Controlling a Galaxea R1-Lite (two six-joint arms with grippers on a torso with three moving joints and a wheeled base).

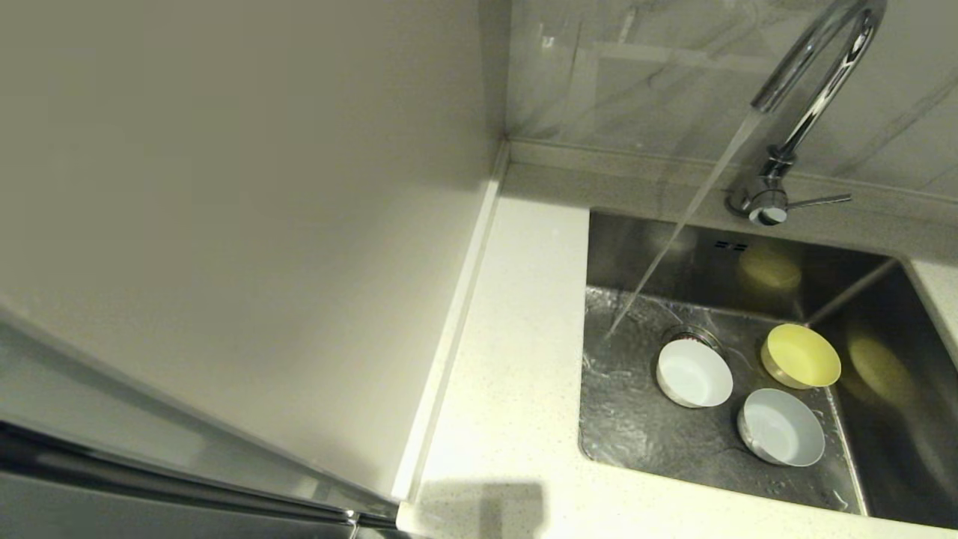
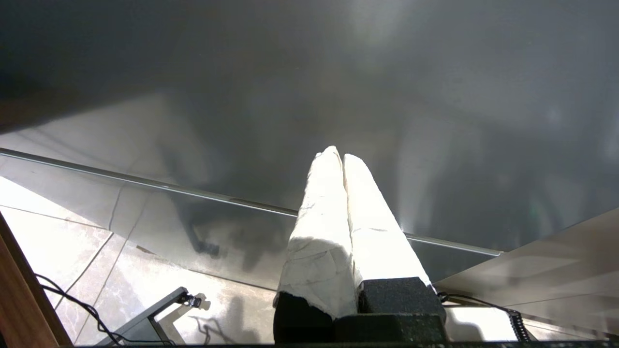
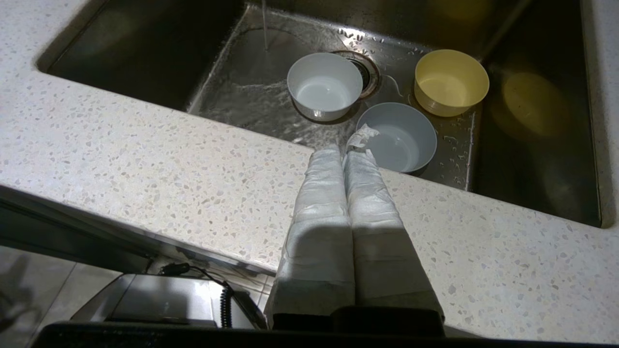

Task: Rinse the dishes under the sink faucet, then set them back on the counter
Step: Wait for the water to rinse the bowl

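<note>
From the head camera, neither arm shows. The faucet (image 1: 816, 82) stands at the sink's (image 1: 651, 434) far edge with water running, and the stream lands on the basin floor near its far left corner, clear of all three dishes. The white bowl (image 1: 694, 373) sits by the drain, nearest the stream; the yellow bowl (image 1: 801, 355) rests toward the far right of the floor; the bluish-white bowl (image 1: 780, 427) lies closest to the near edge. All stand upright, mouths up, apart from one another, probably set there so each can be lifted into the flow in turn. The counter (image 1: 509, 389) runs along the sink's left edge, the likely place for their return.

The left wrist camera shows the left gripper (image 2: 338, 154) with its fingers pressed together, holding nothing, aimed at a dark glossy panel and floor tiles, well away from the sink; it looks parked.

The right wrist camera shows the right gripper (image 3: 344, 152) with fingers also pressed together and empty, hanging over the counter's near strip. The bluish-white bowl (image 3: 396, 137) lies just beyond its tips, below in the basin; the white bowl (image 3: 324, 85) and yellow bowl (image 3: 451, 82) sit farther off. No rinsing seems started.
</note>
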